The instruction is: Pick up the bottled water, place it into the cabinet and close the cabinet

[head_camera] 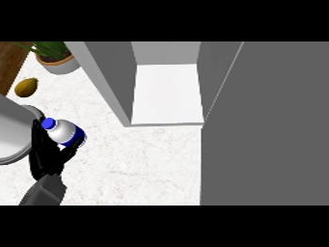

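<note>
Curling round the bottle [66, 131], the left hand [47, 155] grasps it left of the cabinet [111, 72] and a little nearer the robot than the cabinet's front edge. The bottle is outside the cabinet, over the counter [142, 161]. Its blue cap tilts toward the upper left, and a blue label shows low on its pale body. The black fingers hide the bottle's underside, so I cannot tell whether it touches the counter.

The cabinet stands open. Between its grey side walls only a white inner floor and a pale back wall show. Its door [274, 125], a broad grey slab, is swung out on the cabinet's right and runs off the right edge, hiding whatever lies behind it.

Left of the cabinet and beyond the bottle lies a brownish oval thing [26, 87], too small to name. Farther left of the cabinet's back corner stands a plant [49, 48] in a grey pot [60, 65], its leaves cut off at the top. A large pale rounded shape [3, 128] sits just left of the hand, cut by the left edge, and I cannot make out what it is.

In all: one bottle, one cabinet, one door, one plant, one oval thing, one hand in view.
</note>
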Robot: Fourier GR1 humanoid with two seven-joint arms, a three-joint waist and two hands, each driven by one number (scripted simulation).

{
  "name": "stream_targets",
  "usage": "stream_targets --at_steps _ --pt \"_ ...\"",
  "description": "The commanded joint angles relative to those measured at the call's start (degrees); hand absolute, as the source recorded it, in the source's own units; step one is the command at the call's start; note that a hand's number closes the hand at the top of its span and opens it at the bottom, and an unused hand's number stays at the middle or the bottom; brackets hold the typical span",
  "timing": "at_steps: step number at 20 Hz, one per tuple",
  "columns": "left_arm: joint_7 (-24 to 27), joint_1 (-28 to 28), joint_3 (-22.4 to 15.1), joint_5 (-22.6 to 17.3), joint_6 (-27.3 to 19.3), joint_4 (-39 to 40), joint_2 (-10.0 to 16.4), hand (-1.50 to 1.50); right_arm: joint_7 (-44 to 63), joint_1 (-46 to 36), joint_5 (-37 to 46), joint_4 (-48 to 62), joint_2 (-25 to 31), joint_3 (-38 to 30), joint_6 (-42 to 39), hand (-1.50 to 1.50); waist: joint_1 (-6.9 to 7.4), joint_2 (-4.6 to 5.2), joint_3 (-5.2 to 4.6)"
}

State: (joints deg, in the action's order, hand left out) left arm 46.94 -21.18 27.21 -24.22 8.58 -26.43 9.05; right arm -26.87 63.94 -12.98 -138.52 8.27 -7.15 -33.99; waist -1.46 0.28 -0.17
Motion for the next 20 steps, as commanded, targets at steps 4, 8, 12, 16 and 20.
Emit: stream_targets --at_steps 4,8,12,16,20 --pt "3.09 -1.67 0.56 -0.62 2.06 3.54 0.47 1.50 4.20 4.39 -3.65 -11.11 -1.76 1.58 -0.29 -1.50 0.21 -0.20 0.05" --pt "7.59 -3.08 1.29 -0.85 3.26 6.81 -0.77 1.50 2.86 4.90 -3.64 -11.25 -0.23 -0.09 -1.81 -1.50 -0.31 0.02 -0.04" --pt "9.94 -4.92 1.26 -0.20 0.36 5.68 1.63 1.50 1.33 2.64 -4.55 -7.69 0.67 -3.29 -1.62 -1.50 0.04 -0.09 0.04" --pt "8.66 -2.61 -6.68 5.66 7.83 4.33 -2.43 1.50 0.66 2.61 -3.80 -7.00 -0.89 -0.28 -1.08 -1.50 0.49 -0.41 0.09" --pt "8.13 -3.73 -10.89 8.19 7.79 1.01 -6.50 1.50 2.10 2.21 -2.00 -7.63 -1.15 0.99 0.32 -1.50 0.86 -0.46 0.12"
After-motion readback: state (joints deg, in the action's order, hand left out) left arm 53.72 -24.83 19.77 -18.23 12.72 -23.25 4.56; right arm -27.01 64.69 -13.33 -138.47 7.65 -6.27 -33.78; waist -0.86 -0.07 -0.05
